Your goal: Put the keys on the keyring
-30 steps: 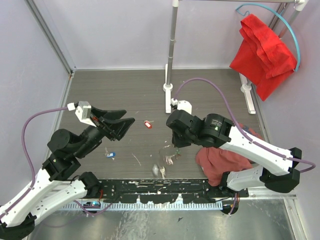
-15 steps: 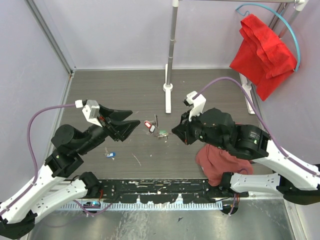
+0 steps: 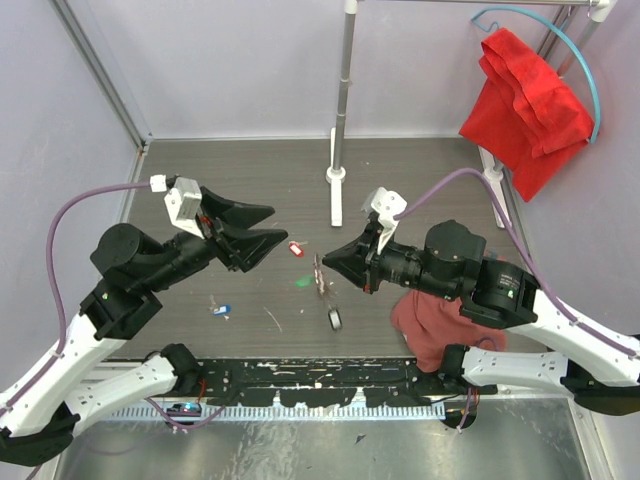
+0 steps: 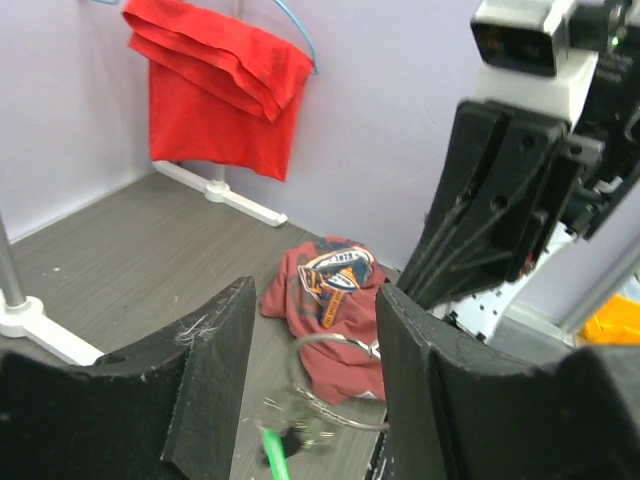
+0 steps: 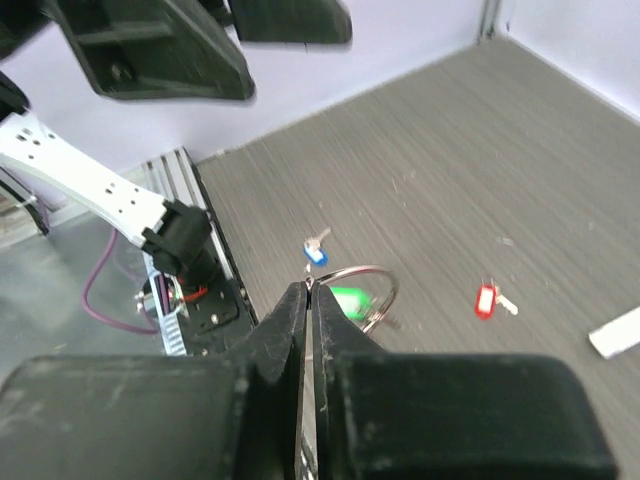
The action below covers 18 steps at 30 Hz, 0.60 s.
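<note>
My right gripper [image 3: 329, 257] is shut on the keyring [image 3: 322, 277], a thin silver loop held above the floor mid-table. A green key [image 3: 303, 282] shows blurred just left of the loop, and a dark key [image 3: 334, 320] blurs below it. A red key [image 3: 295, 248] and a blue key [image 3: 221, 310] lie loose on the floor. My left gripper [image 3: 275, 225] stands open, facing the ring with nothing in it. The right wrist view shows the gripper [image 5: 309, 287] pinching the keyring [image 5: 372, 285], with the green key [image 5: 350, 300] behind. The left wrist view has the keyring [image 4: 335, 385] beyond the open gripper [image 4: 315, 300].
A crumpled maroon shirt [image 3: 440, 322] lies under my right arm. A red cloth [image 3: 525, 95] hangs on a rack at the back right. A white pole stand [image 3: 337, 172] rises at the back centre. A black rail [image 3: 320, 378] runs along the near edge.
My right gripper lifted the keyring higher and turned to face left, the keys swinging under it. My left gripper rose slightly, its jaws a little narrower.
</note>
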Motion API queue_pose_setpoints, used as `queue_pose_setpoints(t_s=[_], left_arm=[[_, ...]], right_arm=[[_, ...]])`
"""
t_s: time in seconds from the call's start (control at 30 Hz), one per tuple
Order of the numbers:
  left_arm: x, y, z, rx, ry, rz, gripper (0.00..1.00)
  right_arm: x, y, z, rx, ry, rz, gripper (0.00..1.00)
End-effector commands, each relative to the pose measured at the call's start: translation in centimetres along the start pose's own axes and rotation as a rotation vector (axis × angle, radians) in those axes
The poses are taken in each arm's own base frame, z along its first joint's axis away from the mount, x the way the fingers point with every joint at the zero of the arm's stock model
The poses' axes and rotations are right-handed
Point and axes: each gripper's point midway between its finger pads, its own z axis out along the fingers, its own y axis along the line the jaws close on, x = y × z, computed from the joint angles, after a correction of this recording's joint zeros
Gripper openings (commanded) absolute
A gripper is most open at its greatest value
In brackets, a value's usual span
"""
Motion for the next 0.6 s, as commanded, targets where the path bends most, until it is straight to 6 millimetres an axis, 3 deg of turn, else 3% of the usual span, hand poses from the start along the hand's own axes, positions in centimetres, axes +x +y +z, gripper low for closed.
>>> queue_pose_setpoints(t_s=[0.0, 0.1, 0.23, 0.37, 0.57], left_arm=[[-0.2, -2.8, -0.6, 0.147, 0.027, 0.016, 0.56], [-1.0, -3.9, -1.2, 0.201, -0.001, 0.044, 0.51], [-1.9, -4.2, -1.8, 0.213, -0.034, 0.094, 0.52], [-2.4, -2.9, -2.2, 0.137, -0.049, 0.16, 0.59], [-3.3, -2.2, -2.6, 0.089, -0.044, 0.23, 0.56]], right_arm=[[-6.8, 2.3, -1.1, -0.122, -0.277, -0.079, 0.01], [-8.2, 3.2, -1.6, -0.165, -0.344, -0.089, 0.01], [-9.7, 4.2, -2.3, -0.218, -0.417, -0.082, 0.01], [-10.4, 4.5, -2.3, -0.228, -0.431, -0.064, 0.01], [-10.9, 4.5, -2.4, -0.225, -0.439, -0.038, 0.01]])
